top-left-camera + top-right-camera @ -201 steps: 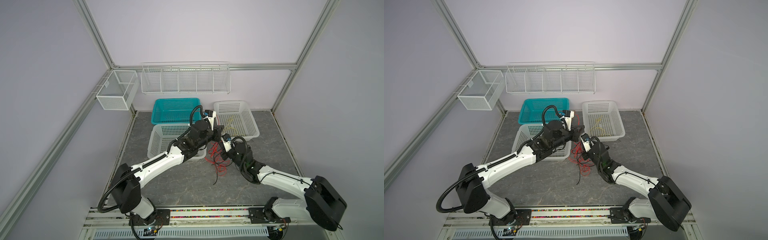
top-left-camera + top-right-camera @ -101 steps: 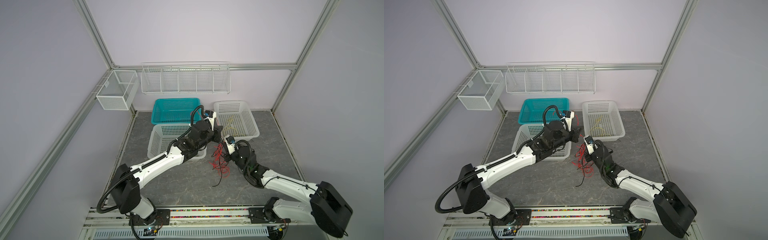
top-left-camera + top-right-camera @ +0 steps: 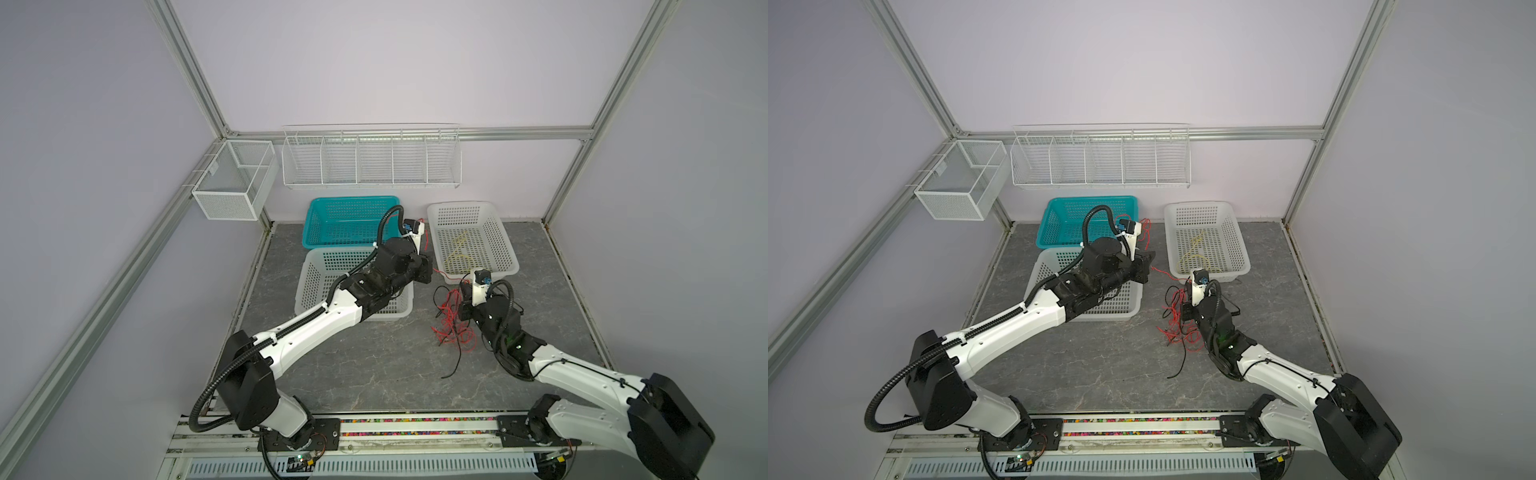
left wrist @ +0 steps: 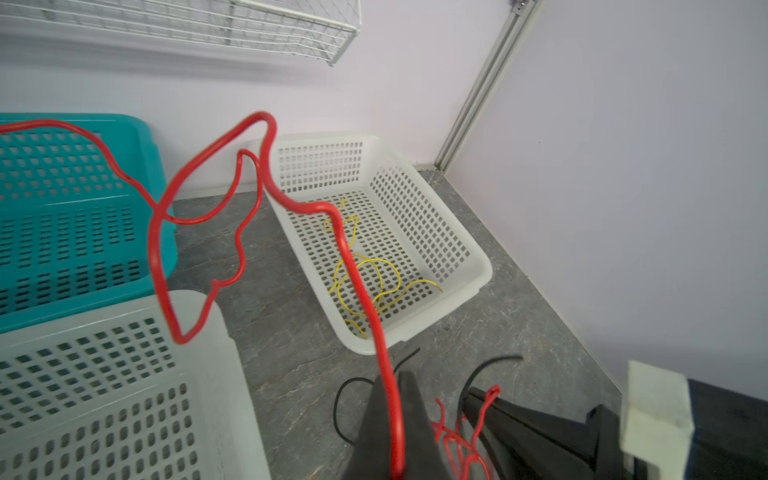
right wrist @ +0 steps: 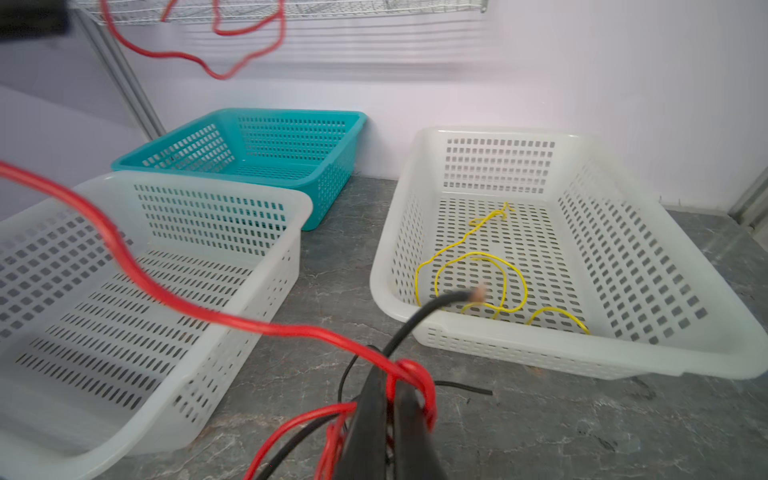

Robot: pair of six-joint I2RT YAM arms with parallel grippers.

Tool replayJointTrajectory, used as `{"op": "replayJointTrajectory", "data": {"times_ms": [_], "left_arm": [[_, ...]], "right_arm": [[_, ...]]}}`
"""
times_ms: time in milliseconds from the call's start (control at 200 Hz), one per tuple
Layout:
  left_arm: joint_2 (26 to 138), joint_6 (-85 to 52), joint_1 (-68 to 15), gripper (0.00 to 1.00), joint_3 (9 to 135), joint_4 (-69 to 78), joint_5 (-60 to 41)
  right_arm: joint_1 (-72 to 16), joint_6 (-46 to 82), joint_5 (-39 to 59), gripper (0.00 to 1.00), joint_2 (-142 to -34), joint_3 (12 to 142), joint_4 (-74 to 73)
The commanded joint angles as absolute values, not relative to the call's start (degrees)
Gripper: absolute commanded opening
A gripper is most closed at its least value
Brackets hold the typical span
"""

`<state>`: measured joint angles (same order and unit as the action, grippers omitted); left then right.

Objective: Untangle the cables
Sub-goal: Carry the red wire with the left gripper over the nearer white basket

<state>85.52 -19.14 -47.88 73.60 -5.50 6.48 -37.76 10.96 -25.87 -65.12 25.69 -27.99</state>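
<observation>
Red cable [image 4: 262, 116] is clamped between the pressed-together fingers of the left gripper [image 4: 409, 399]. We see that gripper held up off the floor, between the translucent white basket [image 3: 309, 286] and the second white basket [image 3: 461, 204]. From the fingers the red cable rises in loose, kinked loops in the left wrist view. In both top views a length of it slopes down across the gap to the right gripper [image 5: 386, 399].

The right gripper's fingers are also closed, pinching a loop of the red cable at their tips. A black cable [image 5: 436, 302] stands up from the same spot, bare at its end. We cannot tell whether it is inside the pinch.

The other cables [image 3: 451, 332], mostly red with some black, lie tangled on the grey marbled floor [image 3: 353, 374]. They sit under and just beside the right gripper, in front of the second white basket. One black end trails toward the front rail.

A yellow cable [image 5: 480, 252] lies coiled inside the second white basket, apart from the tangle. The teal basket [image 3: 353, 198] sits against the back wall, touching the translucent one.
</observation>
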Motion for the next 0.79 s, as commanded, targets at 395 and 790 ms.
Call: {"op": "replayJointTrajectory", "data": {"times_ms": [395,790], "left_arm": [[70.5,-13.9,-39.4,0.00,71.0,-7.1,24.5],[68.1,-14.4,-35.2,0.00,69.2,-12.3,23.7]], "right_arm": [[-32.4,18.3,-39.0,0.06,-68.8,27.2,-6.9],[-31.0,8.6,-8.5,0.08,-64.7,35.4,-3.2]]}}
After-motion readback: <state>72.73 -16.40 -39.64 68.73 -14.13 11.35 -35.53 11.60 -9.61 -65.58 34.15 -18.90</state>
